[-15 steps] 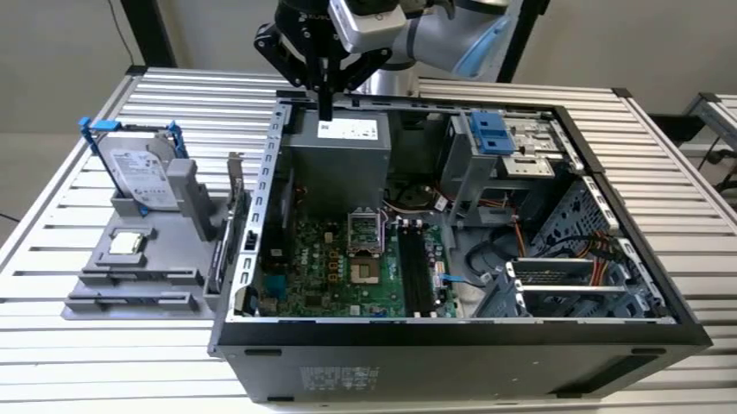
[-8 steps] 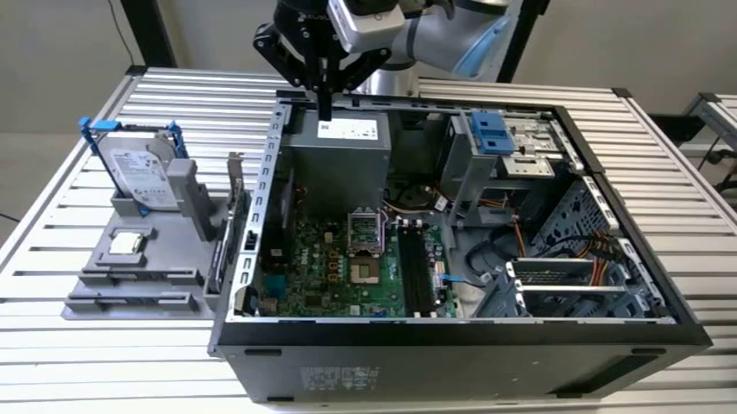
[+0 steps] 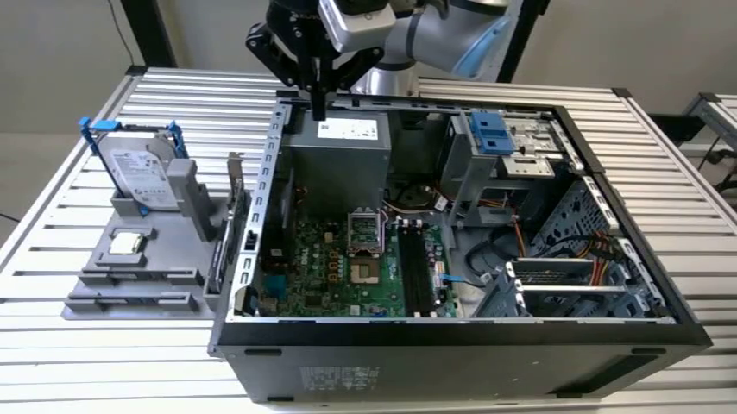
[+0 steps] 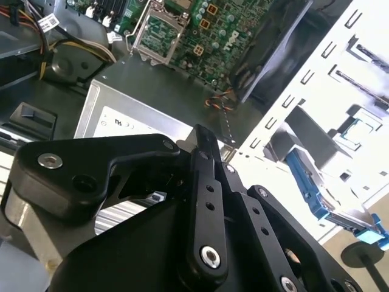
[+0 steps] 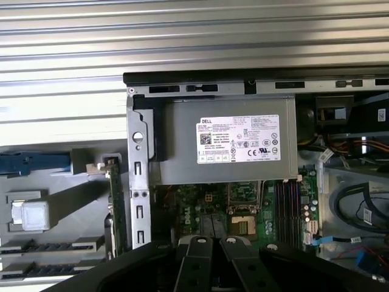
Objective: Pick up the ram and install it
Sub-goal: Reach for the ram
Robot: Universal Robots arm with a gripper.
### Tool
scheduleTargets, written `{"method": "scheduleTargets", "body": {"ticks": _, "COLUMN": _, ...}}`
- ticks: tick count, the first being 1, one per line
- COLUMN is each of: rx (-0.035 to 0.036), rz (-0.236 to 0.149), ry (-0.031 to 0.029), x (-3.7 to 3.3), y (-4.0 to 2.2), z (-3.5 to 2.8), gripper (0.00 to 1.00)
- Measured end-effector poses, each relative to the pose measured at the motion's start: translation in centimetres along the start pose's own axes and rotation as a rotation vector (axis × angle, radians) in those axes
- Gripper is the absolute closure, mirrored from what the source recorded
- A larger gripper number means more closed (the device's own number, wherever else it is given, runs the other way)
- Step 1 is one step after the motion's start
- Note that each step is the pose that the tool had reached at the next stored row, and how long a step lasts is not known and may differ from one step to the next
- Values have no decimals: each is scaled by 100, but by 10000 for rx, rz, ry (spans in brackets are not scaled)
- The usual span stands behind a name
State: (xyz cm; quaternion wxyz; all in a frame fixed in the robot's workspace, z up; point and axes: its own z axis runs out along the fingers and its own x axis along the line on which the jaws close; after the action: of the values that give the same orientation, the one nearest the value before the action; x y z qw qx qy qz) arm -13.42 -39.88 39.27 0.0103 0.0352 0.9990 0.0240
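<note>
In the exterior view my gripper [image 3: 319, 110] hangs over the far wall of the open computer case [image 3: 599, 259], above the grey power supply [image 3: 337, 159]. Its fingers come to one narrow point, shut and holding nothing. The first wrist view looks down past the fingers [image 5: 199, 246] onto the power supply [image 5: 225, 143] and the motherboard [image 5: 200, 210]. The ram [image 3: 214, 263] appears as dark thin sticks in the long low holders at the grey fixture's front, well away from the gripper. The motherboard's black slots [image 3: 412, 267] run beside the processor socket [image 3: 364, 233].
The grey fixture [image 3: 138, 289] on the exterior view's left holds a silver hard drive in a blue frame [image 3: 136, 172], a processor chip [image 3: 124, 244] and an expansion card with a metal bracket [image 3: 238, 198]. Cables [image 3: 576, 246] and drive cages [image 3: 507, 142] fill the case's other half. The slatted table [image 3: 69, 362] lies all around.
</note>
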Motion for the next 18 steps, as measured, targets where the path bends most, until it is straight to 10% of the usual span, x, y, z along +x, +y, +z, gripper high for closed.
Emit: {"method": "scheduleTargets", "body": {"ticks": 18, "rx": -1, "rz": -22, "ry": 1, "x": 263, "y": -18, "z": -6, "gripper": 100}}
